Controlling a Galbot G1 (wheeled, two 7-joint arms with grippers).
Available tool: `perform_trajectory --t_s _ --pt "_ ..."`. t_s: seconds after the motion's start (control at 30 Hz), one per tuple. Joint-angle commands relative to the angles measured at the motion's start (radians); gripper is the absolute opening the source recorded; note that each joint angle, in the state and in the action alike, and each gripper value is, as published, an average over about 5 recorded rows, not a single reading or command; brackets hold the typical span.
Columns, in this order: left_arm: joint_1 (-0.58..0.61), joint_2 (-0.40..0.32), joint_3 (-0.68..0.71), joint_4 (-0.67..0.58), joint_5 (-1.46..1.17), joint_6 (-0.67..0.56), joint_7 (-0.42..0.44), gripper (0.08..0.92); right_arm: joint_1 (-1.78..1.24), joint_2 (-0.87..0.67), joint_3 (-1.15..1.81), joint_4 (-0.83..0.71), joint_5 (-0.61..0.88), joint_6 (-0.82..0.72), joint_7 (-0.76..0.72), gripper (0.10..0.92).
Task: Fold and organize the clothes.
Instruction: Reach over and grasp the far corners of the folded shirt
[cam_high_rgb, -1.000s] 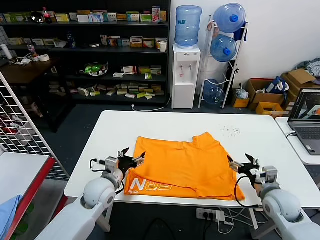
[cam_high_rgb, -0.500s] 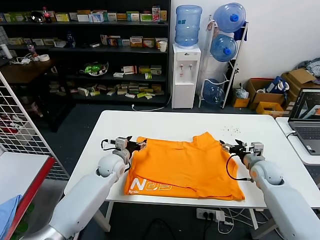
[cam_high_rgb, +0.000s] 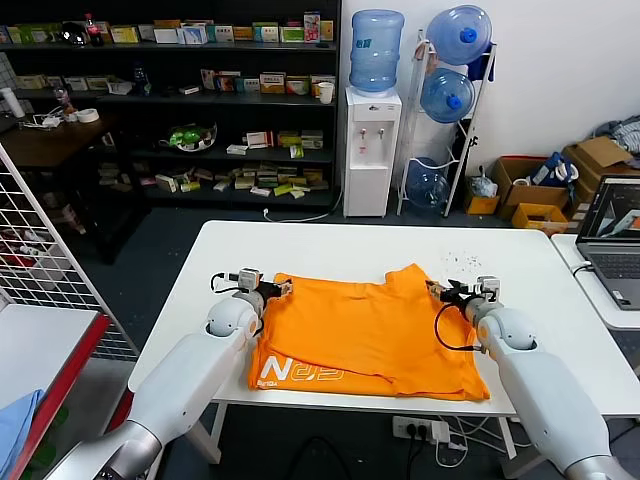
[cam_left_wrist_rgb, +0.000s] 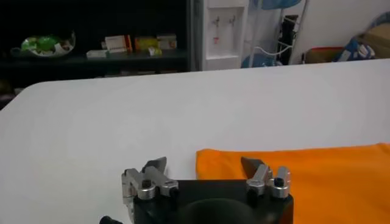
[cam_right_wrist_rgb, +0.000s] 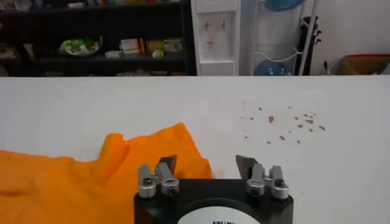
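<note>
Shirt (cam_high_rgb: 365, 335) spread flat across the near half of the table (cam_high_rgb: 330, 245), orange, white lettering on a turned-over strip at the near left edge. Left gripper (cam_high_rgb: 274, 292) low at the far left corner, fingers parted wide to either side of that corner, nothing pinched yet. Right gripper (cam_high_rgb: 441, 292) at the far right corner by the raised sleeve, fingers parted somewhat less wide, astride the sleeve's edge but not gripping it. Step in hand, by the look of it: taking both far corners for a fold toward the near edge. Next move calls for closing on cloth alone — both sides together, evenly — then lifting without dragging the layers underneath.
</note>
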Motion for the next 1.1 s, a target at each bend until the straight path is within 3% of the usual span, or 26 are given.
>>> perform_trajectory --t_s 0.03,0.43,0.53,0.8,0.93,1.1 --pt "-0.013 -0.018 0.004 0.065 0.022 0.019 0.026 0.724 0.043 0.033 -0.015 -0.084 -0.016 -0.002 0.001 0.518" --pt "0.047 0.025 -0.008 -0.026 0.015 0.003 0.028 0.395 0.001 0.017 -0.01 -0.006 0.007 0.014 0.018 0.176" --pt "0.073 0.047 -0.01 -0.074 0.02 -0.05 0.02 0.309 -0.027 0.007 -0.006 0.055 0.03 0.054 0.038 0.128" --pt "0.162 0.12 -0.038 -0.252 0.033 -0.143 0.009 0.102 -0.128 -0.049 0.026 0.242 0.081 0.114 0.086 0.124" --pt "0.206 0.148 -0.049 -0.346 0.031 -0.138 0.002 0.091 -0.192 -0.088 0.036 0.337 0.097 0.105 0.104 0.124" --pt "0.233 0.15 -0.056 -0.364 0.047 -0.138 0.004 0.091 -0.23 -0.08 0.055 0.351 0.058 0.113 0.097 0.124"
